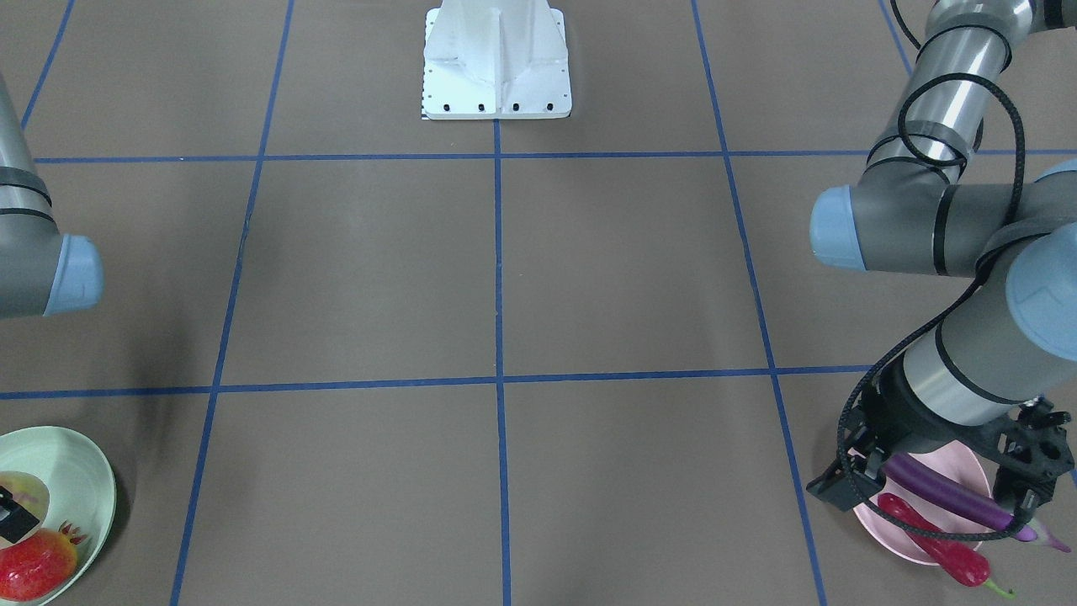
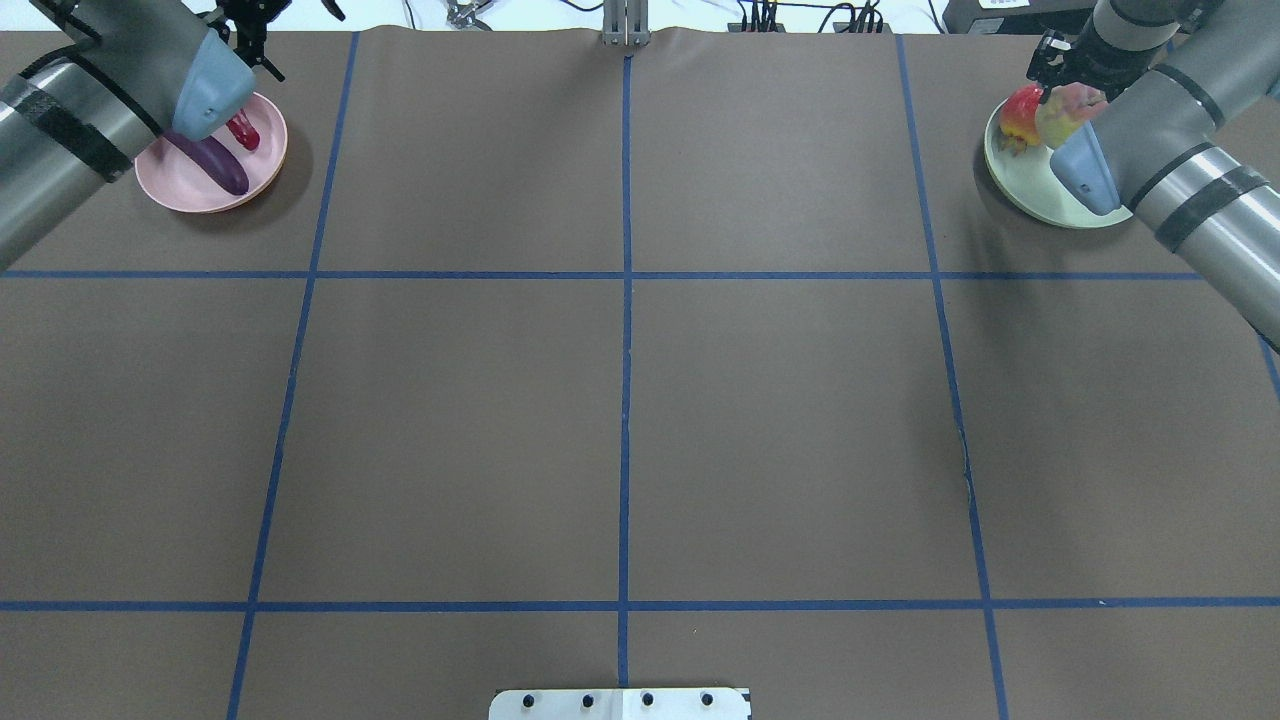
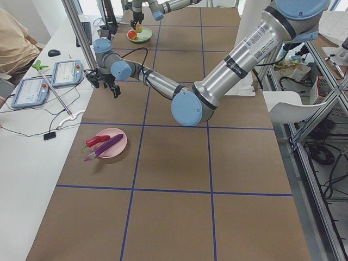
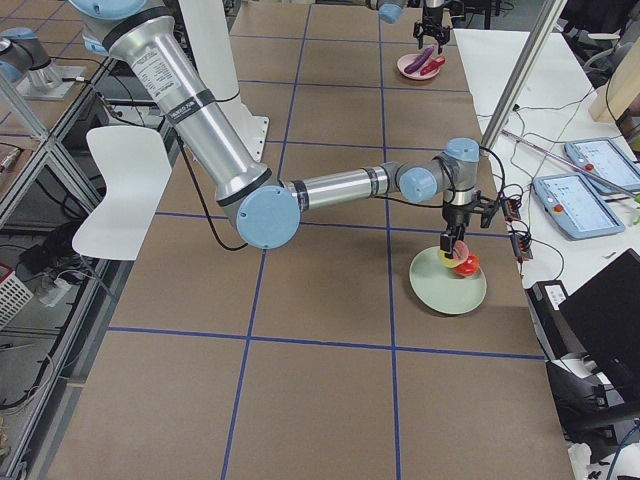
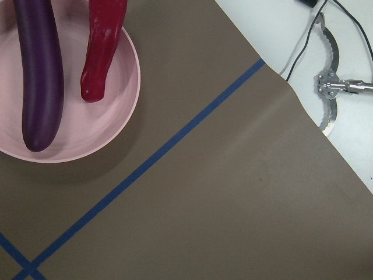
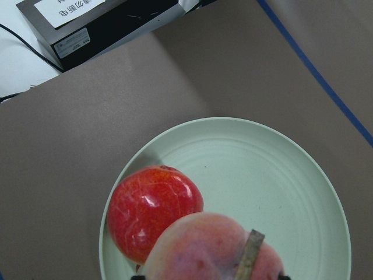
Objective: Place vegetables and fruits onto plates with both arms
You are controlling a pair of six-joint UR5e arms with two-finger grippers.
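The purple eggplant (image 1: 942,492) and the red chili pepper (image 1: 930,539) lie side by side on the pink plate (image 1: 963,471), and their tips stick out over its rim. My left gripper (image 1: 925,495) hangs open above them and holds nothing. In the left wrist view the eggplant (image 5: 39,76) and the chili (image 5: 102,46) show with no fingers in sight. The pomegranate (image 6: 152,210) sits on the mint green plate (image 6: 274,181). My right gripper (image 4: 453,243) is shut on the peach (image 6: 204,251), next to the pomegranate over the plate.
The white robot base (image 1: 496,67) stands at the table's robot side. Blue tape lines cross the brown table (image 2: 620,400). A metal rod with a curved bracket and cables lie on the white bench past the pink plate. A black box (image 6: 105,29) sits beyond the mint plate.
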